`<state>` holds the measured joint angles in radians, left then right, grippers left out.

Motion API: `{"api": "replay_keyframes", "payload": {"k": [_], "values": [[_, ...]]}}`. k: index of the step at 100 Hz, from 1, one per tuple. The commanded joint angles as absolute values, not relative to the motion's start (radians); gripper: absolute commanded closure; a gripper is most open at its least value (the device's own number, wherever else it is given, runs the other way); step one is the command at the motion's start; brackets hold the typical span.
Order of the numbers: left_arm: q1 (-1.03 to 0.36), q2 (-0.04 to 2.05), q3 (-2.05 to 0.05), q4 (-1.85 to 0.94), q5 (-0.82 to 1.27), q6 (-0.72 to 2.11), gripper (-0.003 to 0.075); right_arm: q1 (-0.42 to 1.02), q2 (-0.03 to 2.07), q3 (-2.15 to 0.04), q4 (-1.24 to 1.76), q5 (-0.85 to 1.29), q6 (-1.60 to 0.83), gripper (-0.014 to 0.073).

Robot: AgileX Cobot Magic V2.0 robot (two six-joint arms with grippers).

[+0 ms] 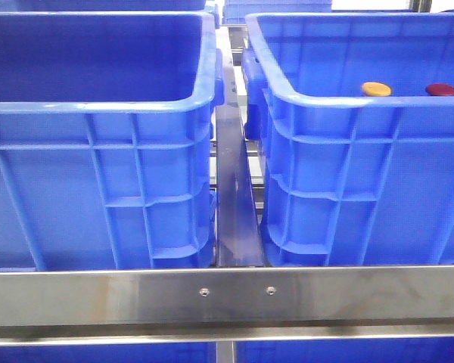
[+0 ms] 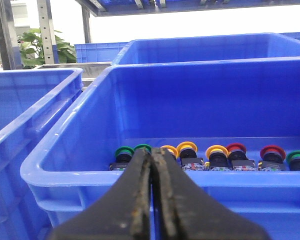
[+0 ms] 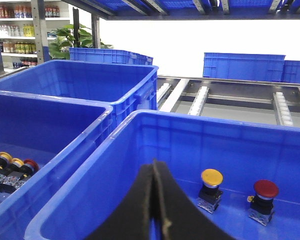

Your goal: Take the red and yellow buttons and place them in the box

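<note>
Writing: none I can read.
Yellow button (image 3: 211, 177): orange-yellow cap, dark body.
Red button (image 3: 265, 189): dark red cap, beside it in the right crate (image 1: 318, 98).
My left gripper (image 2: 151, 165): closed, empty.
My right gripper (image 3: 154, 172): closed, empty.

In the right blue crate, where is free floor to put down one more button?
In the right blue plastic crate, floor is bare between its near-left wall and the yellow push button. The dark red push button stands close beside the yellow one, so that side is crowded.
</note>
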<state>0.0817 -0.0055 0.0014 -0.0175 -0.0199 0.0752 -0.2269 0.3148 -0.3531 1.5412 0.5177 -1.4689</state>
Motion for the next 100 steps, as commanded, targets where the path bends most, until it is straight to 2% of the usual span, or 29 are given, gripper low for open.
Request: {"api": "replay_keyframes", "payload": {"k": [1,9,46,62,77,87,100], "values": [[0.081,-0.036,0.053,-0.018,-0.104,0.065,0.0740,-0.225,0.320,-0.379,1.590,0.518,-1.476,0.0655],[0.081,-0.036,0.053,-0.018,-0.104,0.065,0.0740,-0.223,0.320,-0.379,1.590,0.517,-1.476,0.0655],[0.081,-0.036,0.053,-0.018,-0.102,0.065,0.0740,0.005,0.321,-0.379,1.590,0.470,-1.477,0.0655],[0.081,-0.036,0.053,-0.018,-0.102,0.065,0.0740,0.101,0.322,-0.379,1.590,0.397,-1.477,0.0655],[0.081,-0.036,0.053,-0.018,-0.102,0.065,0.0740,0.124,0.322,-0.379,1.539,0.194,-1.468,0.0655],[0.081,-0.036,0.053,-0.018,-0.102,0.065,0.0740,0.113,0.322,-0.379,1.306,0.146,-1.320,0.0655],[0.081,-0.036,0.053,-0.018,-0.102,0.065,0.0740,0.094,0.322,-0.379,0.884,0.136,-0.878,0.0655]]}}
